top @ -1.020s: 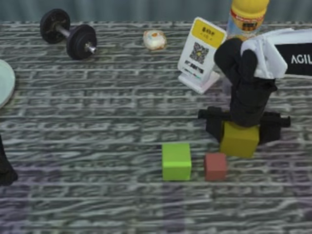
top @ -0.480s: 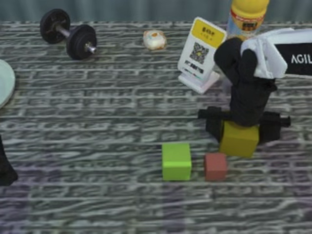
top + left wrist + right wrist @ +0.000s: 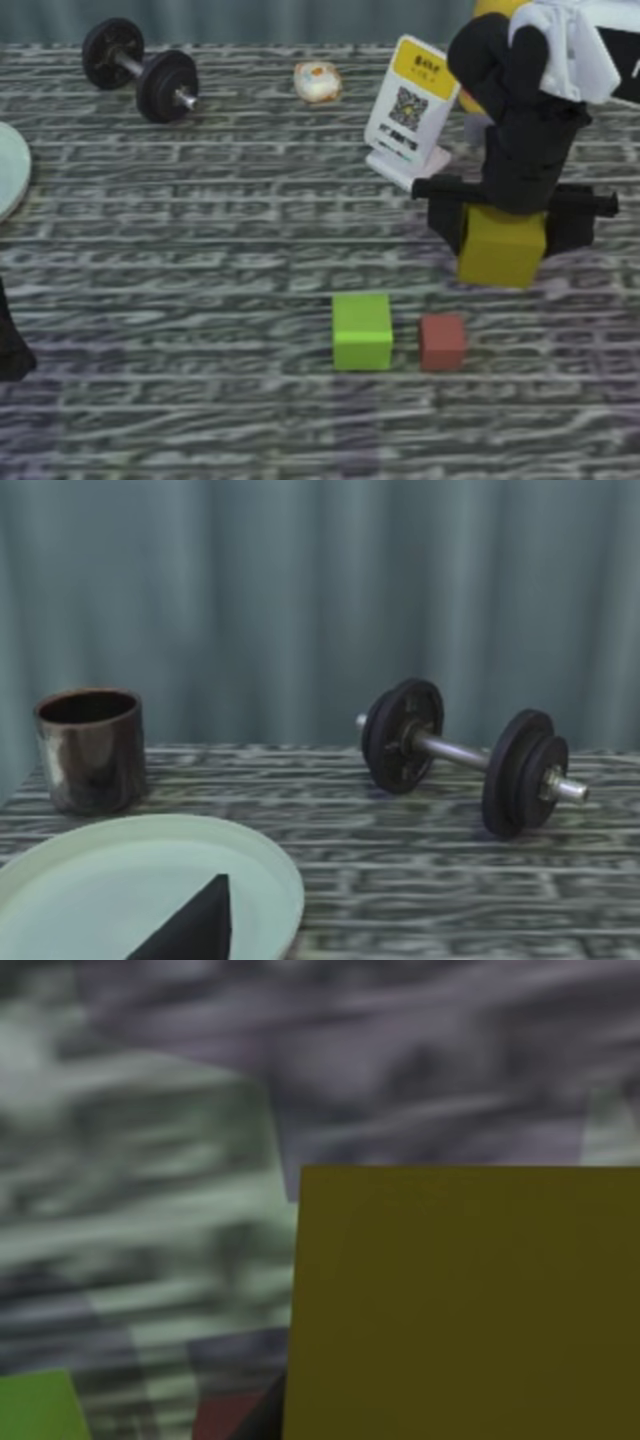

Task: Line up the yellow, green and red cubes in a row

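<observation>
My right gripper (image 3: 503, 232) is shut on the yellow cube (image 3: 502, 250) and holds it above the table at the right, behind the other two cubes. The green cube (image 3: 362, 331) and the smaller red cube (image 3: 442, 341) sit side by side on the table, a small gap between them, the red one on the right. In the right wrist view the yellow cube (image 3: 460, 1300) fills the lower right of the picture, with a corner of the green cube (image 3: 35, 1405) and a bit of the red cube (image 3: 230, 1415) to the left of it. My left arm (image 3: 12, 350) is parked at the left edge.
At the back stand a black dumbbell (image 3: 140, 70), a small round bun (image 3: 317, 81), and a white card stand (image 3: 412, 110) close to my right arm. A pale plate (image 3: 8, 165) lies at the left edge, with a dark cup (image 3: 90, 748) beyond it.
My right gripper has risen with the yellow cube and shifted toward the back and slightly right. The green and red cubes have not moved.
</observation>
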You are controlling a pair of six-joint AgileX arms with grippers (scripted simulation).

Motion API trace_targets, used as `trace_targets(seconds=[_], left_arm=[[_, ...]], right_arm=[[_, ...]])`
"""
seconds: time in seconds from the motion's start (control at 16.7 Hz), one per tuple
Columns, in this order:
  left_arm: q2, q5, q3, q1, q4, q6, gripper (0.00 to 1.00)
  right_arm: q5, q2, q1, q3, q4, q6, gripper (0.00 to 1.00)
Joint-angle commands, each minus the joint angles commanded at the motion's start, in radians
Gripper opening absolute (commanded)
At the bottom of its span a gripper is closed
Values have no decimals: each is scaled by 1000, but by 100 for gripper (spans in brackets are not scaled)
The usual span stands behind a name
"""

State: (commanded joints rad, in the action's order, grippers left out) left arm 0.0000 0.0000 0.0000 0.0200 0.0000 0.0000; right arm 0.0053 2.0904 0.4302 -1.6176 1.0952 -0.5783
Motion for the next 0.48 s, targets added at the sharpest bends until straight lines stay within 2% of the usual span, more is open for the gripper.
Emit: trace_targets(seconds=[0.3, 0.48], left_arm=[[0, 0, 0, 0, 0, 0, 100], [0, 0, 0, 0, 0, 0, 100]], right_arm=[[0, 2, -3, -3, 3, -2, 0], [0, 50, 42, -71, 43, -34, 0]])
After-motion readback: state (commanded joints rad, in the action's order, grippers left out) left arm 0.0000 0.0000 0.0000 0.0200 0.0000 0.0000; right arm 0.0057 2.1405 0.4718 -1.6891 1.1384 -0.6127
